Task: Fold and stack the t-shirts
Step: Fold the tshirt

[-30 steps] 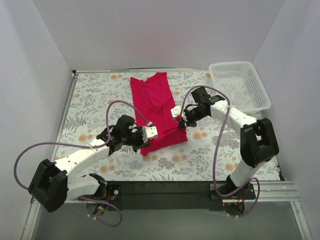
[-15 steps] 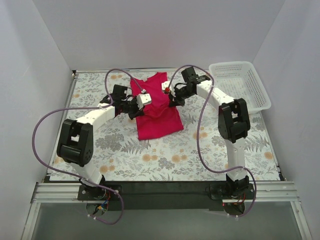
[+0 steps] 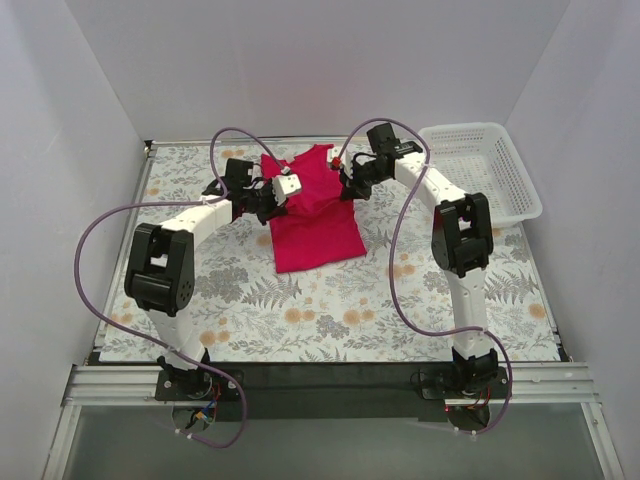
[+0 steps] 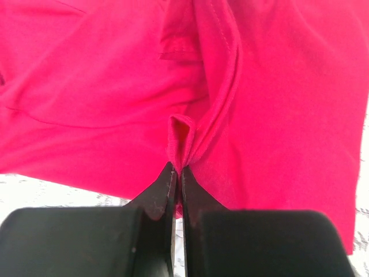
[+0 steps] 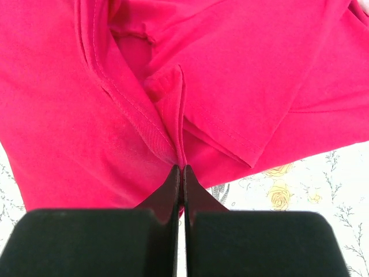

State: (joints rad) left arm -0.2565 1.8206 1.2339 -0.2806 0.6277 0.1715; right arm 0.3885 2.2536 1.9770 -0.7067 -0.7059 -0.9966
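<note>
The magenta-red t-shirt [image 3: 315,215] lies folded over on the flowered table, towards the back middle. My left gripper [image 3: 283,197] is at its left side, shut on a pinched fold of the cloth [image 4: 183,135]. At the shirt's right side my right gripper [image 3: 345,183] is shut on a hemmed edge [image 5: 180,151]. Both hold the lifted cloth over the shirt's far half. The shirt [image 4: 277,104] fills the left wrist view, and the shirt [image 5: 230,75] fills most of the right wrist view. No neck tag shows.
A white mesh basket [image 3: 480,172] stands at the back right corner. White walls close the table on three sides. Purple cables loop over both arms. Flowered tabletop [image 3: 380,310] lies bare in front of the shirt.
Both grippers have carried the shirt's near edge away from the arm bases towards the back, folding it over. The shirt now looks shorter, and both arms are stretched far out.
</note>
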